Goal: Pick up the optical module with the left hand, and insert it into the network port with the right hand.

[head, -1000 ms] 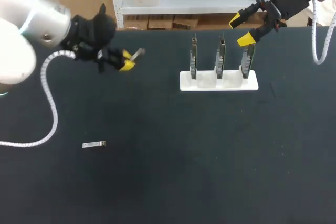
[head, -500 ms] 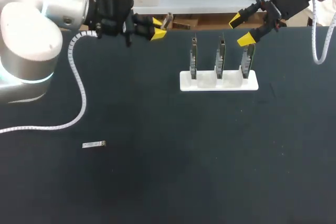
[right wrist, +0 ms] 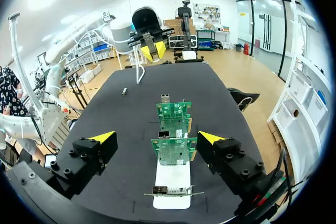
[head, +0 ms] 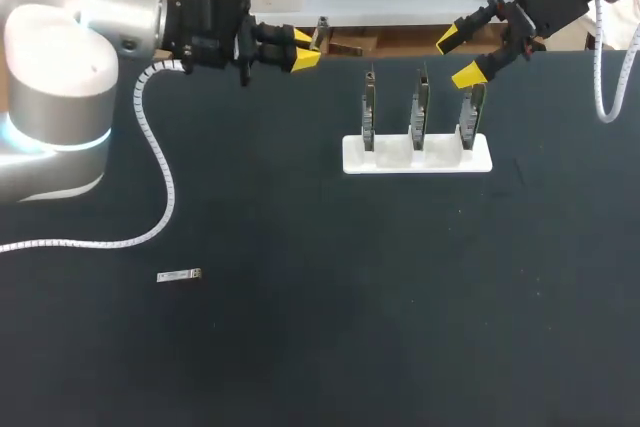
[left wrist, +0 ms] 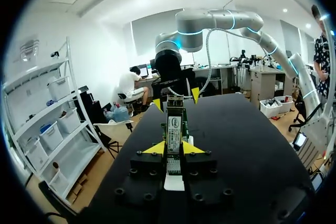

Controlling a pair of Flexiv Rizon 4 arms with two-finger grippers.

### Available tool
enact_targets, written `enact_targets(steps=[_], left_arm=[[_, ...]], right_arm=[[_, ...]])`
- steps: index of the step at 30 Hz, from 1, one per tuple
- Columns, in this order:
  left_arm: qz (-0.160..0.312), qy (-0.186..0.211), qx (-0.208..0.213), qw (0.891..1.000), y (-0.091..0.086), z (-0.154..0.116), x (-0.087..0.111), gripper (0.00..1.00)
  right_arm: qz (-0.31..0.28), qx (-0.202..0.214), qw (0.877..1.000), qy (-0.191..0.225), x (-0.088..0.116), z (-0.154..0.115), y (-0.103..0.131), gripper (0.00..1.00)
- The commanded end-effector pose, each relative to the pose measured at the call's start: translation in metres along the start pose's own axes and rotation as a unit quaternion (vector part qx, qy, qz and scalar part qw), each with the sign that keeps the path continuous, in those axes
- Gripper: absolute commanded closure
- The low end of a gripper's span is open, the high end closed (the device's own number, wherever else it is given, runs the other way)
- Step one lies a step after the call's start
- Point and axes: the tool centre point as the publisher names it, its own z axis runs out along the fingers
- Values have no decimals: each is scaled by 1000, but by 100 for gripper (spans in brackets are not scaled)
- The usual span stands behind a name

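My left gripper (head: 306, 49) hangs above the table's far edge, left of the stand, shut on a small silver optical module (head: 321, 31) that sticks out past its yellow tips. In the left wrist view the module (left wrist: 174, 125) stands between the closed fingers of the gripper (left wrist: 174, 148). A white stand (head: 417, 154) holds three upright green boards with network ports (head: 421, 107). My right gripper (head: 464, 57) is open above the stand's right end. In the right wrist view that gripper (right wrist: 156, 138) straddles the nearest board (right wrist: 174, 150) without touching it.
A second silver module (head: 179, 275) lies flat on the black table at the front left; it also shows far ahead in the right wrist view (right wrist: 124, 92). My left arm's white cable (head: 150, 147) trails over the left side.
My left arm swung from the left middle of the table up and to the right, toward the stand, carrying the module. My right arm stayed still.
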Motion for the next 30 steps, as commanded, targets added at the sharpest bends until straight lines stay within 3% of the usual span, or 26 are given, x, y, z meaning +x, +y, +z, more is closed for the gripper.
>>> enact_targets(steps=[1,5,11,14,22,30], left_arm=[[1,-1,-1,1000,0,-1,0,100],[-2,-4,0,1000,-1,1,0,100],[-11,-82,11,997,-5,35,-17,100],[-28,-102,31,994,-10,48,-22,100],[-36,-114,49,992,-20,71,-31,100],[-28,-129,34,991,-11,83,-38,100]], right_arm=[[0,-1,1000,0,0,0,-2,0],[0,-1,1000,0,0,0,-2,0],[0,-1,1000,0,0,0,-2,0],[0,-1,1000,0,0,0,-2,0],[0,-1,1000,0,0,0,-2,0],[0,-1,1000,0,0,0,-2,0]])
